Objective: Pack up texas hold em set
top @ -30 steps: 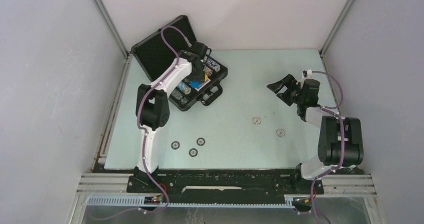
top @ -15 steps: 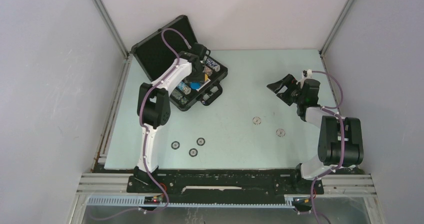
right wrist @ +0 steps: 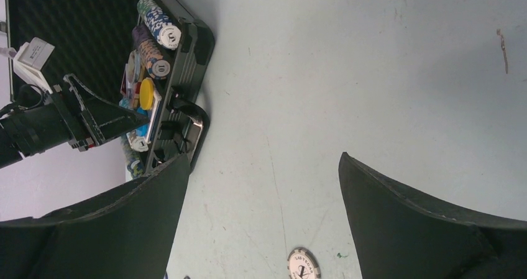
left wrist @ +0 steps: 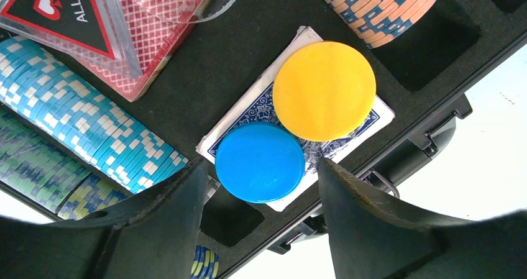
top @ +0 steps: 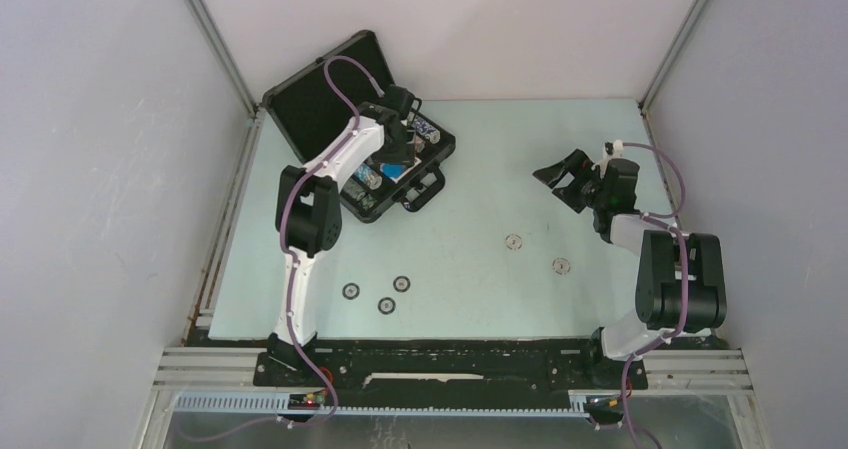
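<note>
Set against the view a second ago, little has changed. As far as the overhead view allows, the left arm (top: 335, 159) has only nudged its wrist over the open poker case (left wrist: 205, 74). The loose chips and the right arm (top: 650, 249) sit where they were.

The case lies in the far-left corner of the table (top: 480, 149), close to the left wall (top: 110, 169), with its lid (top: 315, 104) tilted back toward that corner. Its handle (top: 425, 187) juts toward the middle of the table.

Inside, a row of light-blue chips (left wrist: 93, 127) lies left of a blue-backed deck (left wrist: 248, 114). A red-backed deck (left wrist: 168, 27) under a clear box sits above the row, and orange-and-blue chips (left wrist: 379, 9) fill a slot at the upper right. A blue disc (left wrist: 260, 163) and a yellow disc (left wrist: 324, 91) rest on the blue-backed deck, touching each other.

The left gripper (left wrist: 261, 167) hangs over the blue disc with its fingers (left wrist: 155, 229) spread to either side, clear of it and holding nothing.

Three loose chips (top: 385, 305) cluster on the near-left part of the table, just right of the left arm's upright link. Two more chips (top: 514, 241) lie right of centre, well apart from the case.

The widest open stretch runs from the case handle across to the right gripper (right wrist: 264, 160). That gripper hovers near the far-right edge with its jaws wide apart, gripping nothing, and faces back toward the case.
</note>
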Available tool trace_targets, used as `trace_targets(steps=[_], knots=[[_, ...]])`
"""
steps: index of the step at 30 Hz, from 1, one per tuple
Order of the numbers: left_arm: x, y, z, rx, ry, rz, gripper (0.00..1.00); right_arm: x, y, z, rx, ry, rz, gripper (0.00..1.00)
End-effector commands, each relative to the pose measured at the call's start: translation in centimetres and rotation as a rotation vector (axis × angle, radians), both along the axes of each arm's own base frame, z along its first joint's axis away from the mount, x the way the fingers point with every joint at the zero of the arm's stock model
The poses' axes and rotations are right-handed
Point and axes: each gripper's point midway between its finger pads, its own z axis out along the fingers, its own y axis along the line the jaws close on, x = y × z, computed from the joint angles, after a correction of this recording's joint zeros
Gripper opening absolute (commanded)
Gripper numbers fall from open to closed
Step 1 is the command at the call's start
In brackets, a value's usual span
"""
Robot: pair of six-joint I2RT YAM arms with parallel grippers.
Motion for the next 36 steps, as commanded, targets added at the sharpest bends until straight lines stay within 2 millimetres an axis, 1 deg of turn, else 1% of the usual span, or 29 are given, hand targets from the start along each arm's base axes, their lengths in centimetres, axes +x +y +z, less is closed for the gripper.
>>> trace_targets(steps=[1, 3, 6, 9, 10, 12, 16, 17, 19, 20, 21, 22, 23, 24, 26, 29, 31, 35, 36], knots=[[1.0, -0.5, 5.1, -0.042, -0.113, -0.026, 0.72, 0.5, 0.1, 0.7, -0.002, -0.030, 0.016, 0.99], [0.6, -0.7, 6.9, -0.051, -0.144, -0.041, 0.74, 0.6, 0.4, 0.8, -0.010, -0.034, 0.032, 1.00], [-0.4, -1.0, 9.1, -0.048, -0.170, -0.057, 0.80, 0.6, 1.1, 0.8, -0.043, -0.031, 0.055, 1.00], [-2.4, -1.3, 12.0, -0.055, -0.192, -0.085, 0.85, 0.2, 1.6, 0.8, -0.092, -0.014, 0.075, 1.00], [-3.4, -1.5, 13.4, -0.065, -0.210, -0.103, 0.86, 0.0, 1.9, 0.9, -0.112, -0.013, 0.080, 1.00], [-6.0, -2.6, 16.2, -0.097, -0.253, -0.157, 0.88, -0.8, 3.0, 1.3, -0.167, -0.006, 0.110, 1.00], [-11.9, -5.8, 21.8, -0.142, -0.333, -0.341, 0.91, -2.1, 7.3, 3.6, -0.308, -0.032, 0.219, 1.00], [-13.3, -6.4, 23.0, -0.138, -0.358, -0.384, 0.91, -3.0, 8.4, 3.6, -0.322, -0.010, 0.254, 1.00], [-15.3, -6.8, 24.6, -0.118, -0.409, -0.428, 0.91, -5.2, 10.8, 3.6, -0.300, 0.012, 0.329, 1.00], [-16.2, -6.8, 25.1, -0.118, -0.429, -0.421, 0.91, -6.5, 11.9, 3.8, -0.253, 0.017, 0.379, 1.00], [-17.2, -7.4, 25.0, -0.139, -0.436, -0.441, 0.91, -7.8, 12.9, 4.3, -0.198, 0.010, 0.423, 1.00], [-18.8, -8.4, 25.0, -0.188, -0.435, -0.498, 0.91, -9.0, 13.6, 4.6, -0.161, 0.005, 0.449, 1.00], [-20.3, -9.3, 24.7, -0.238, -0.419, -0.551, 0.91, -9.9, 13.8, 4.4, -0.155, 0.017, 0.449, 1.00], [-21.3, -9.7, 24.4, -0.264, -0.416, -0.567, 0.92, -10.8, 13.6, 4.0, -0.175, 0.048, 0.433, 1.00], [-22.8, -10.3, 24.6, -0.283, -0.441, -0.614, 0.93, -12.3, 12.0, 2.4, -0.240, 0.156, 0.359, 1.00], [-24.3, -10.7, 25.4, -0.260, -0.483, -0.643, 0.94, -14.2, 7.0, -0.1, -0.332, 0.396, 0.120, 1.00], [-25.3, -11.4, 25.3, -0.271, -0.480, -0.683, 0.94, -16.0, 4.6, -0.6, -0.386, 0.507, 0.028, 1.00], [-25.1, -11.2, 25.2, -0.260, -0.488, -0.669, 0.95, -17.3, -1.2, 0.0, -0.482, 0.595, -0.239, 1.00], [-25.2, -11.2, 25.1, -0.260, -0.486, -0.670, 0.95, -17.5, -2.0, -0.2, -0.479, 0.615, -0.271, 1.00]])
